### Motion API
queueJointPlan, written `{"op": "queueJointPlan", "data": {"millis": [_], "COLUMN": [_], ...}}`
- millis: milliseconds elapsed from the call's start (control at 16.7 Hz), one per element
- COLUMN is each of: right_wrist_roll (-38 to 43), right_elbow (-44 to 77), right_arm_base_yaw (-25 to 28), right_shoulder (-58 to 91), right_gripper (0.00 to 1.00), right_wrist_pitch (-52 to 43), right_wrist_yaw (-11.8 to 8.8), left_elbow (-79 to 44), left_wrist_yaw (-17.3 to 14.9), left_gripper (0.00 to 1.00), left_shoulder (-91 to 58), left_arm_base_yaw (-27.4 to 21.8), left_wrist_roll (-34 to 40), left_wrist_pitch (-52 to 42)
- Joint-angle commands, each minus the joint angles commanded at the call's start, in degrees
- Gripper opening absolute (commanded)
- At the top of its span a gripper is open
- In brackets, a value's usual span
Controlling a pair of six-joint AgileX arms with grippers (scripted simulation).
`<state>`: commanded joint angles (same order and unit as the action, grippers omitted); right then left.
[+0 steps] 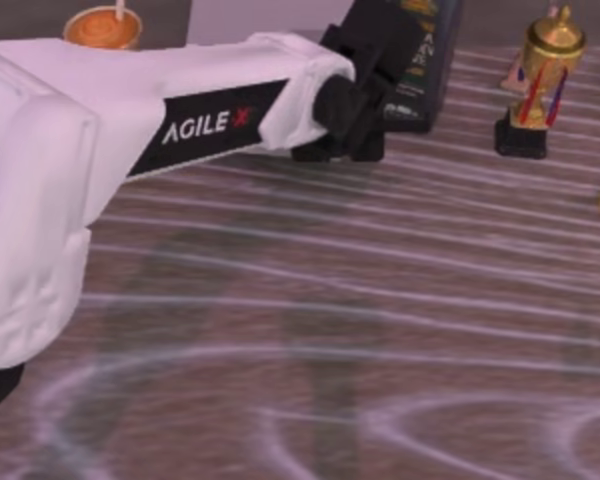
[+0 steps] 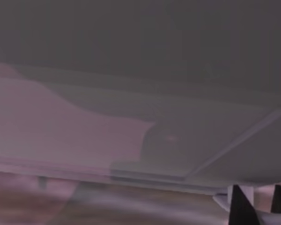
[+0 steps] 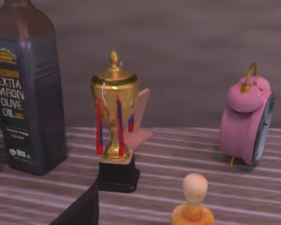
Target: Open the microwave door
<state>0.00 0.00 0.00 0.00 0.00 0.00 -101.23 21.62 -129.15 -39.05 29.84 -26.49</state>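
White and black, the left AgileX arm stretches from the top view's left edge across the far part of the purple-streaked brown table (image 1: 380, 330), its black left gripper (image 1: 345, 150) ending at the back, just beside a dark olive-oil bottle (image 1: 425, 60). A pale grey-white boxy microwave (image 1: 250, 20) shows only as a light panel at the top edge, mostly hidden behind the arm. The left wrist view is filled, very close, by a grey glassy surface with a pale frame, probably the microwave door (image 2: 145, 93); two dark fingertips (image 2: 239, 206) show at one corner, but whether the jaws grip the handle, or how wide they stand, cannot be told. Whether the door has swung at all cannot be told either, so the pull probably remains. The right gripper shows only one dark finger, in its own wrist view; its camera looks at a gold trophy (image 3: 113, 122), a pink alarm clock (image 3: 247, 122) and the bottle.
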Motion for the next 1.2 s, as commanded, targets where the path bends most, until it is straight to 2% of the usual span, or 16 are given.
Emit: {"op": "queueJointPlan", "data": {"millis": [360,660,1200], "right_wrist_roll": [0.00,0.00,0.00], "right_elbow": [0.00,0.00,0.00], "right_arm_base_yaw": [0.00,0.00,0.00], "right_shoulder": [0.00,0.00,0.00], "right_gripper": [1.00,1.00,1.00], "right_wrist_pitch": [0.00,0.00,0.00], "right_wrist_yaw": [0.00,0.00,0.00], "left_elbow": [0.93,5.50,5.53], "left_wrist_yaw": [-0.39,-2.40,-2.42], "left_gripper": [0.00,0.00,0.00], "left_shoulder": [0.14,3.19,3.21], "left_arm_base_yaw": [-0.30,0.36,0.36], "left_wrist_roll": [-0.48,-3.58,-3.60], "left_wrist_pitch": [0.52,3.56,3.58]}}
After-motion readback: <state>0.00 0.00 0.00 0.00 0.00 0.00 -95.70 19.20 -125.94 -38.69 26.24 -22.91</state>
